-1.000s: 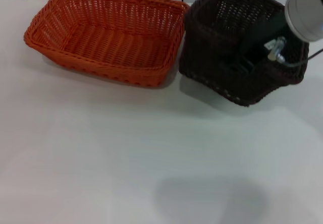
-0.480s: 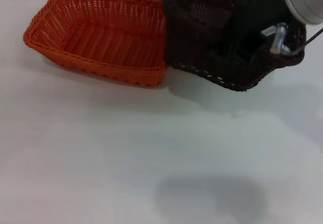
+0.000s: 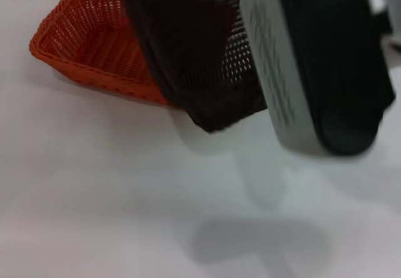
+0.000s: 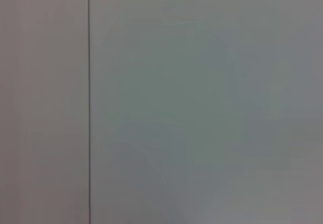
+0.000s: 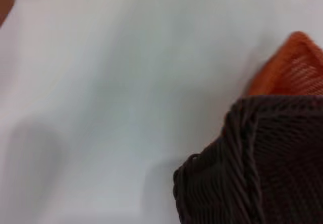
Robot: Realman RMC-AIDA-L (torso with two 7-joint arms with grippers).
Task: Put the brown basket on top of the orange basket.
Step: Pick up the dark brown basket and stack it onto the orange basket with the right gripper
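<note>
The brown basket [image 3: 194, 52] hangs tilted in the air, its lower corner above the table just in front of the orange basket [image 3: 81, 40]. It covers the orange basket's right half. My right gripper [image 3: 326, 59] fills the upper right of the head view and carries the brown basket by its right side. In the right wrist view the brown basket's braided rim [image 5: 247, 158] is close, with a corner of the orange basket [image 5: 295, 67] beyond it. The left gripper is out of view.
The white table [image 3: 125, 196] stretches in front of both baskets. The left wrist view shows only a pale flat surface with one dark seam [image 4: 89, 103].
The brown basket has been lifted off the table and carried left, from beside the orange basket to over its right half. The right arm has swung in close to the head camera.
</note>
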